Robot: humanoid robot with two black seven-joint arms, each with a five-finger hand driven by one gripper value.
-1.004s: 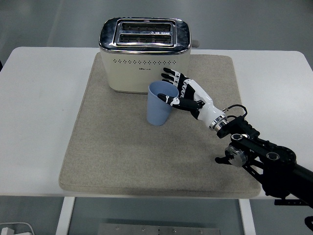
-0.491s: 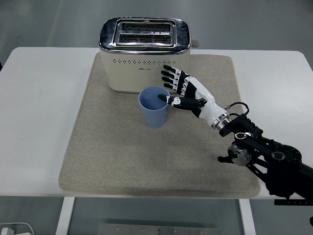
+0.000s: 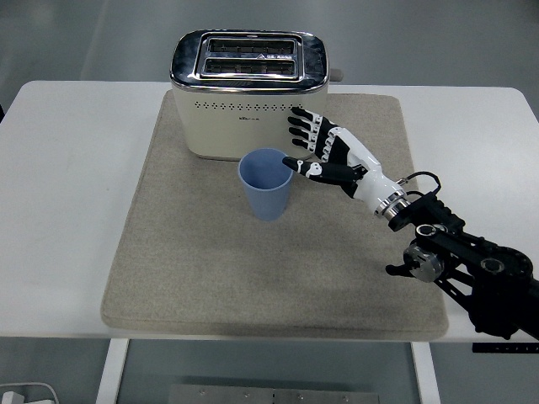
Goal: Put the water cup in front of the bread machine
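A light blue cup (image 3: 267, 184) stands upright on the beige mat (image 3: 202, 269), just in front of the cream and chrome bread machine (image 3: 248, 93). My right hand (image 3: 318, 150) hovers immediately right of the cup with its fingers spread and holds nothing. Its thumb tip is close to the cup's rim, overlapping it in view. The black right arm (image 3: 459, 261) comes in from the lower right. No left arm shows.
The white table (image 3: 67, 185) extends on both sides of the mat. The bread machine stands at the mat's far edge, directly behind the cup and the hand.
The cup went from tilted in my right hand to standing upright on the mat. The hand let go of it and drew back slightly to the right.
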